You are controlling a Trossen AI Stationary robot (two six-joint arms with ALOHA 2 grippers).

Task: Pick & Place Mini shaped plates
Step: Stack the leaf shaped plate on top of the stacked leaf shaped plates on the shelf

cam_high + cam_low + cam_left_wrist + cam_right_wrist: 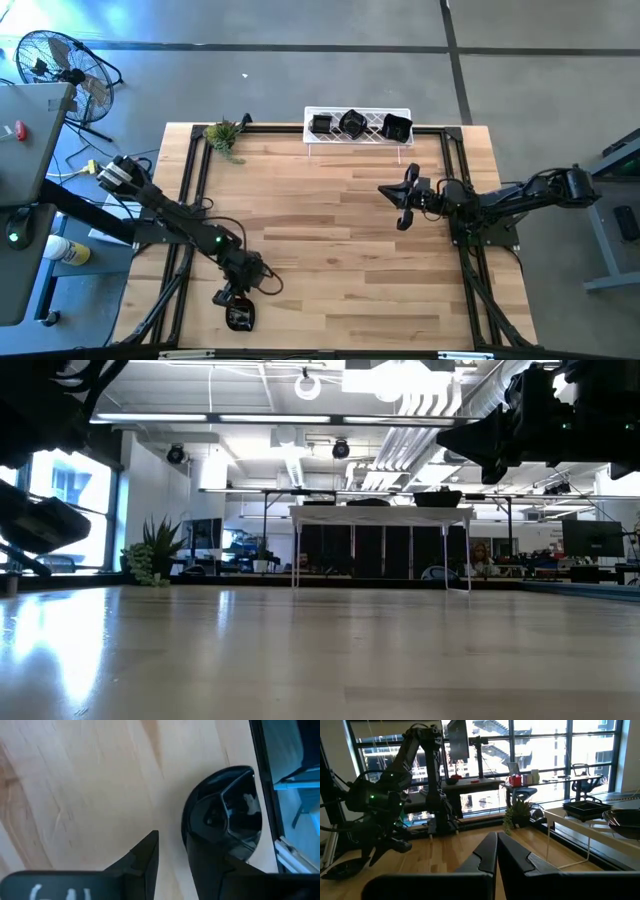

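Nearest the lens in the left wrist view, a glossy black mini plate [225, 815] lies flat on the wooden table [330, 230], at its near edge by the left corner. One dark finger [210, 870] overlaps its rim; the other stands clear on bare wood, so the left gripper [236, 308] is parted and clamps nothing. The plate sits directly beneath that gripper, slightly off to one finger's side. Three more plates [352, 124] rest on the white rack [400, 139] at the far edge, well apart. The right gripper [402, 199], fingers together and empty, hangs nearer the rack.
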